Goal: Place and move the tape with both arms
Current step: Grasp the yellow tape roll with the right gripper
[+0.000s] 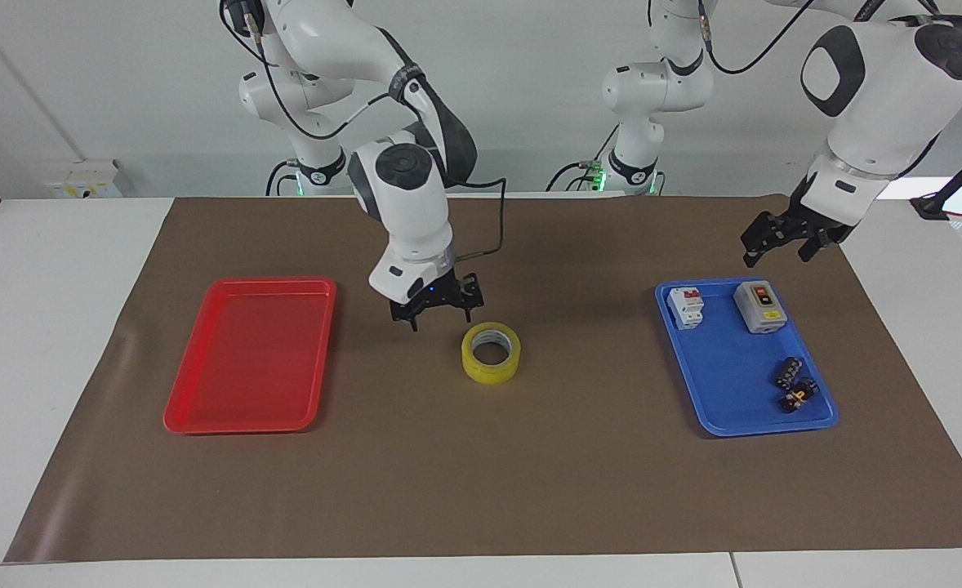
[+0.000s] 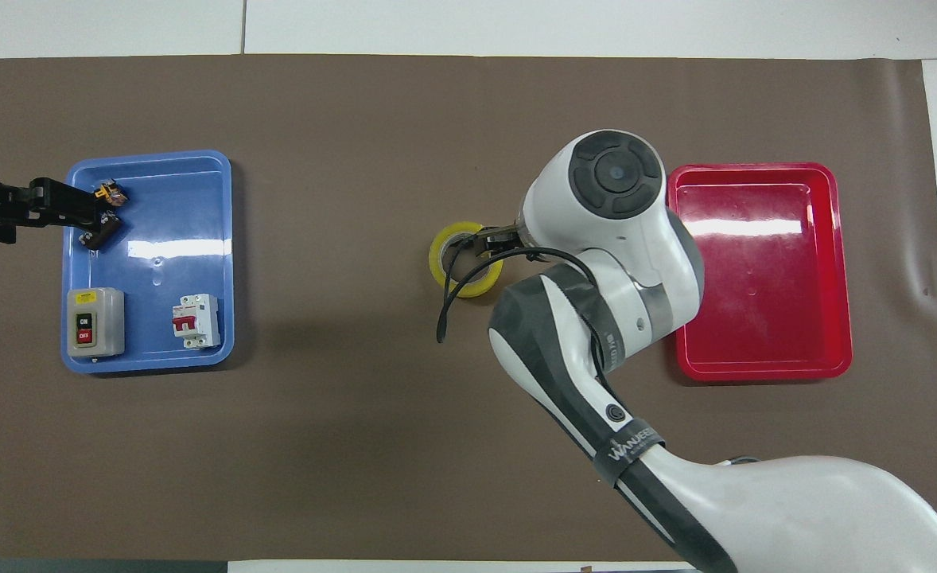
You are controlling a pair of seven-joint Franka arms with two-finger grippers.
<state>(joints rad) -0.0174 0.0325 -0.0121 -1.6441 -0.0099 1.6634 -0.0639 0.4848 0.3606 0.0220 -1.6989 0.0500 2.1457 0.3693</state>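
Observation:
The yellow tape (image 1: 491, 365) lies flat on the brown mat, midway between the two trays, its whitish core ring facing up. My right gripper (image 1: 440, 319) hangs open well above the mat beside the tape, toward the red tray, and nothing is between its fingers. In the overhead view the right gripper (image 2: 482, 243) overlaps the rim of the tape (image 2: 435, 261), but the facing view shows a small gap. My left gripper (image 1: 777, 255) is raised and open, empty, over the edge of the blue tray at the left arm's end, as seen at the left gripper (image 2: 55, 208).
A bare red tray (image 1: 248, 359) lies toward the right arm's end. The blue tray (image 1: 726, 371) toward the left arm's end holds a grey switch box (image 1: 759, 307), a white circuit breaker (image 1: 686, 308) and small black connector blocks (image 1: 795, 385).

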